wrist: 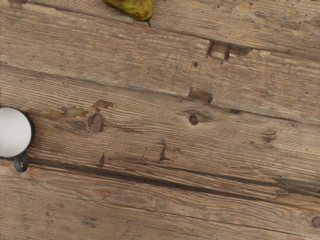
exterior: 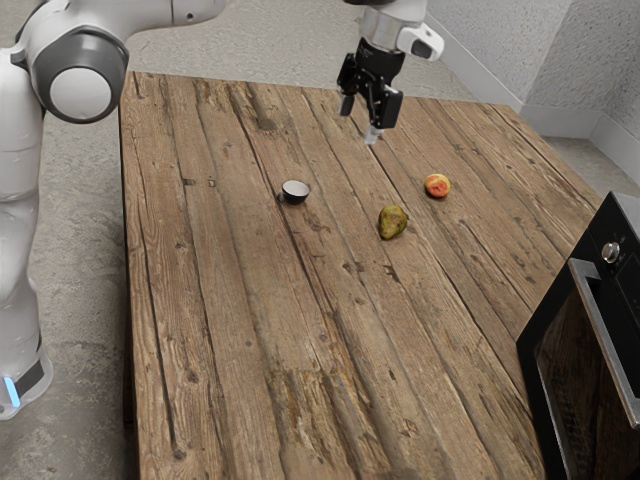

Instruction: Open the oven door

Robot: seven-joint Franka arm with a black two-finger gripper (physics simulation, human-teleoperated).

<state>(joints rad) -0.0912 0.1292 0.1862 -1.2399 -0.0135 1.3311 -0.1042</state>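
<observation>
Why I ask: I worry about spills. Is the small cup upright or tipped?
Upright: the cup stands on the table, its round mouth facing up, white inside showing.

We seem to be in a kitchen: a black rectangular oven (exterior: 575, 370) with a silver metal handle (exterior: 609, 340), lower right; a brown wooden plank table (exterior: 230, 300), centre.

Loose items are numbering three: one cup (exterior: 295, 191), one pear (exterior: 393, 223) and one round fruit (exterior: 437, 186). Furniture is numbering one table (exterior: 240, 300); appliances, one oven (exterior: 601, 229). The oven is presenting one door (exterior: 580, 370), one bar (exterior: 603, 330) and one visible knob (exterior: 610, 252). Machinery is comprising one arm (exterior: 165, 17) with one gripper (exterior: 360, 120). The cup is bearing one handle (wrist: 21, 162).
</observation>
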